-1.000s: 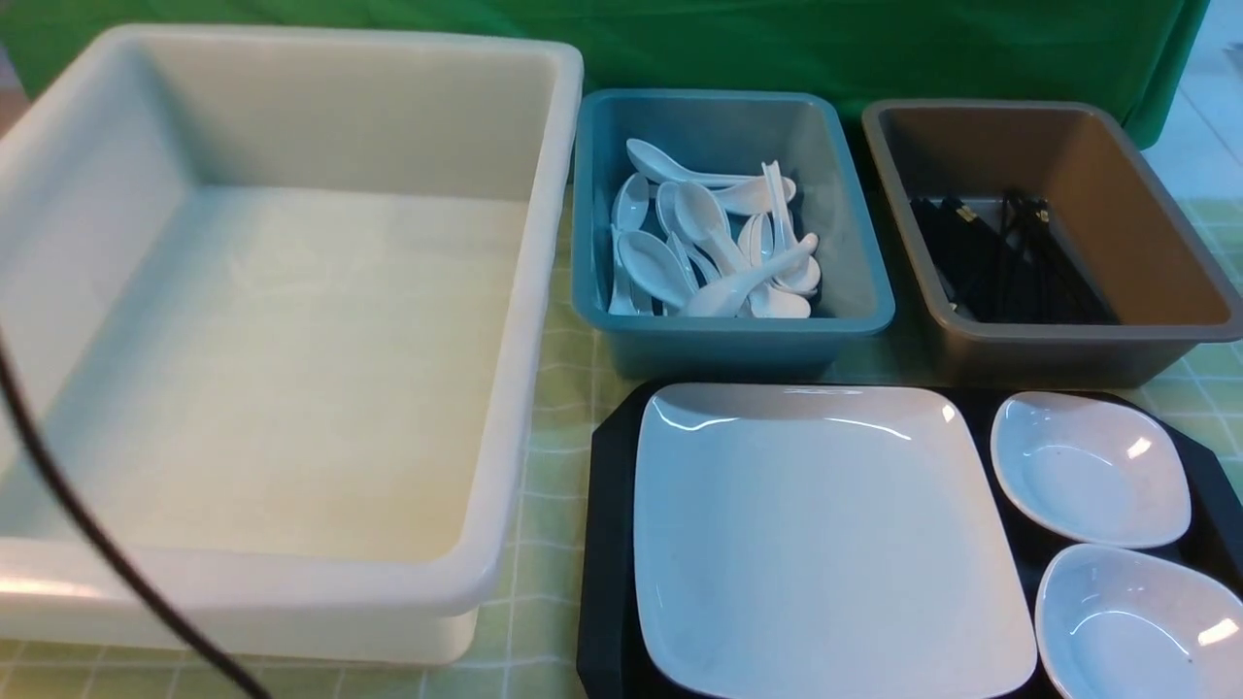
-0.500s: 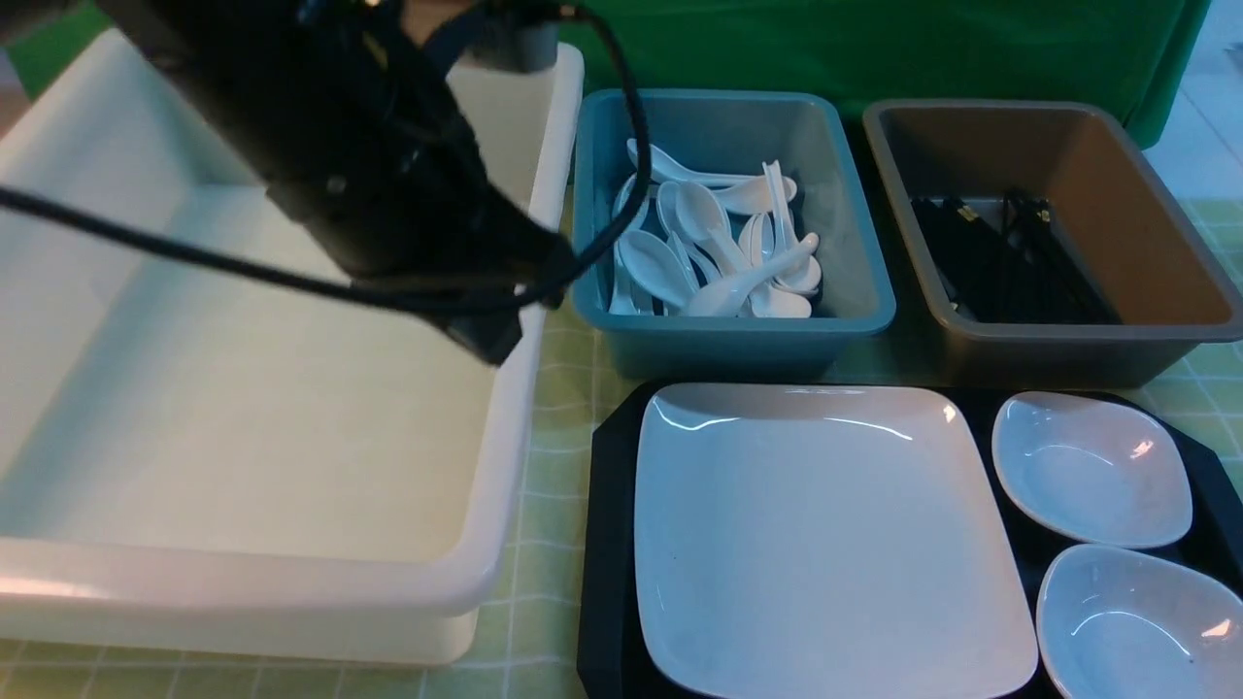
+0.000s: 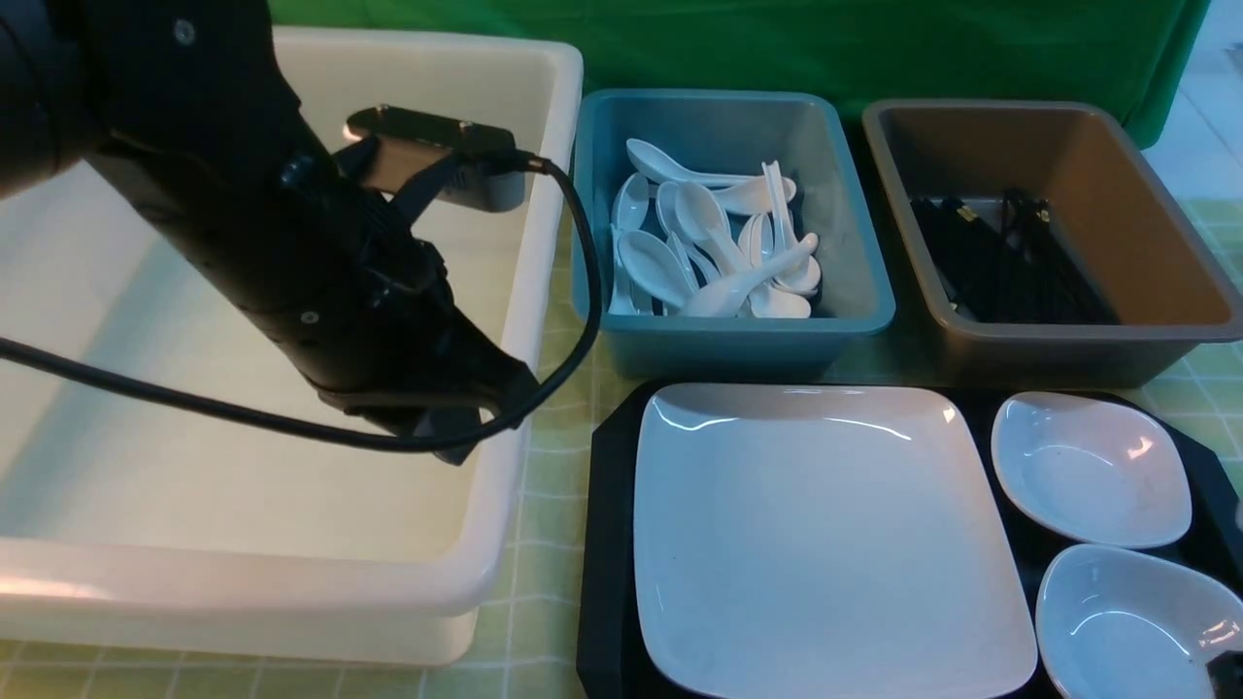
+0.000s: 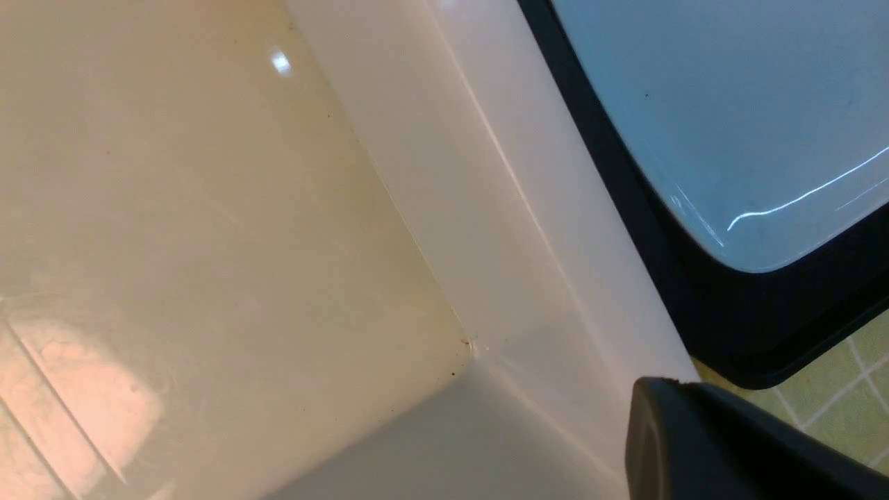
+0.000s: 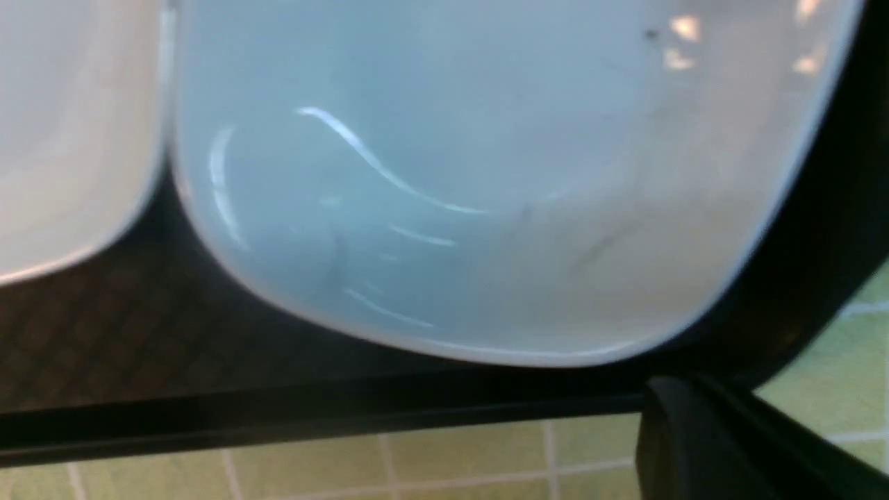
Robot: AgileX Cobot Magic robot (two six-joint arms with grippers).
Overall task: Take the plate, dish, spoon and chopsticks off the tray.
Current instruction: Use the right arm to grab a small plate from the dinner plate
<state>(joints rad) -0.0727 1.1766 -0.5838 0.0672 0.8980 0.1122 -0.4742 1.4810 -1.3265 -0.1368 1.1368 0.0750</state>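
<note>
The large white square plate (image 3: pixel 825 534) lies on the black tray (image 3: pixel 607 544), with two small white dishes (image 3: pixel 1092 471) (image 3: pixel 1131 626) to its right. No spoon or chopsticks show on the tray. My left gripper (image 3: pixel 449 435) hangs over the white tub's right side, left of the tray. The left wrist view shows one finger (image 4: pixel 708 437), the plate's corner (image 4: pixel 729 104) and the tray's corner (image 4: pixel 701 298). My right gripper (image 3: pixel 1227 672) just shows at the near dish. The right wrist view shows one finger (image 5: pixel 708 444) beside that dish (image 5: pixel 451 173).
A big white tub (image 3: pixel 291 408) fills the left. A teal tub (image 3: pixel 855 291) behind the tray holds several white spoons (image 3: pixel 719 243). A brown-grey tub (image 3: pixel 1165 311) holds black chopsticks (image 3: pixel 1010 257). A green checked cloth (image 3: pixel 554 408) covers the table.
My left arm has come into view over the white tub and dropped lower toward its right wall. My right gripper's tip has appeared at the bottom right corner. Plate and dishes have not moved.
</note>
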